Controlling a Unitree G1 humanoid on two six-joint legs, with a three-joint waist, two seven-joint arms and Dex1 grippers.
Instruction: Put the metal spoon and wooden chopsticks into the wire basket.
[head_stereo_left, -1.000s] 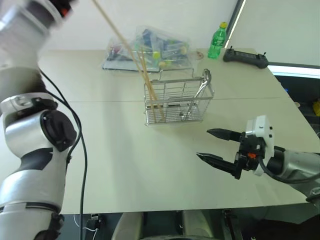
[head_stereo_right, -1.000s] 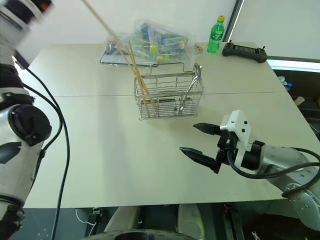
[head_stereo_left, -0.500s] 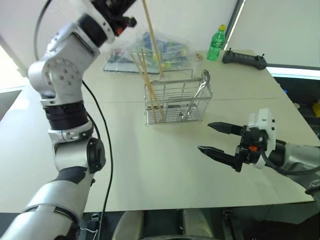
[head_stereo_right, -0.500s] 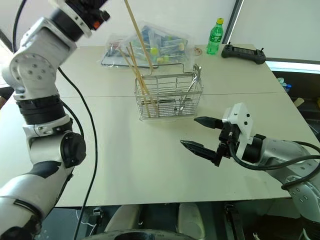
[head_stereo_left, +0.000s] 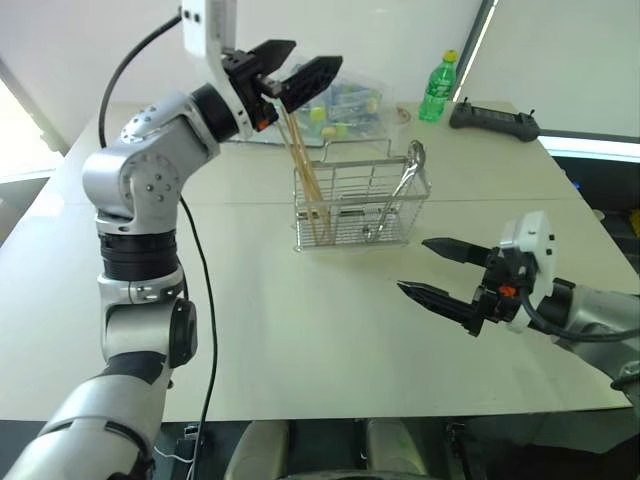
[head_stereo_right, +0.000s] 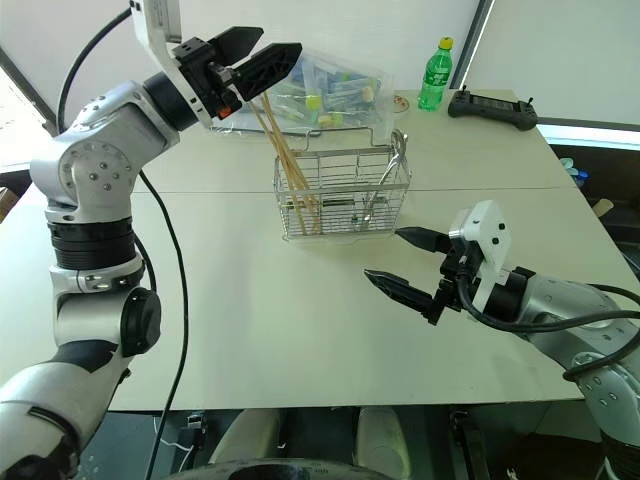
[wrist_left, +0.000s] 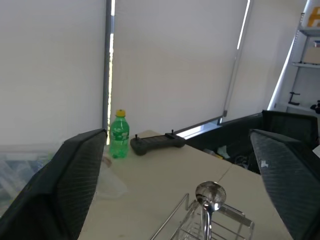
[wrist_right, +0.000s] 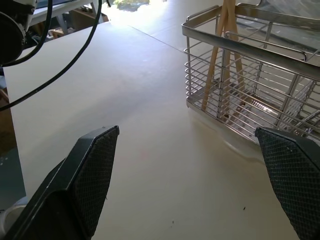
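The wire basket (head_stereo_left: 362, 203) stands mid-table. The wooden chopsticks (head_stereo_left: 305, 170) lean in its left end, their tops sticking out past the rim. The metal spoon (head_stereo_left: 413, 153) stands in the right end with its bowl up, and that bowl (wrist_left: 210, 193) also appears in the left wrist view. My left gripper (head_stereo_left: 315, 58) hangs open just above the chopsticks' tops, holding nothing. My right gripper (head_stereo_left: 412, 266) is open and empty over the table, in front of the basket and to its right. The right wrist view looks at the basket (wrist_right: 240, 75) and the chopsticks (wrist_right: 220, 55) between its fingers.
A clear plastic bag of colourful items (head_stereo_left: 345, 92) lies behind the basket. A green bottle (head_stereo_left: 435, 85) and a black controller (head_stereo_left: 493, 116) sit at the far right of the table (head_stereo_left: 250, 320). A black cable (head_stereo_left: 205, 330) hangs beside my left arm.
My left arm came down and to the right over the basket. Its gripper opened and let go of the chopstick, which now leans in the basket with the others. The right gripper stayed put.
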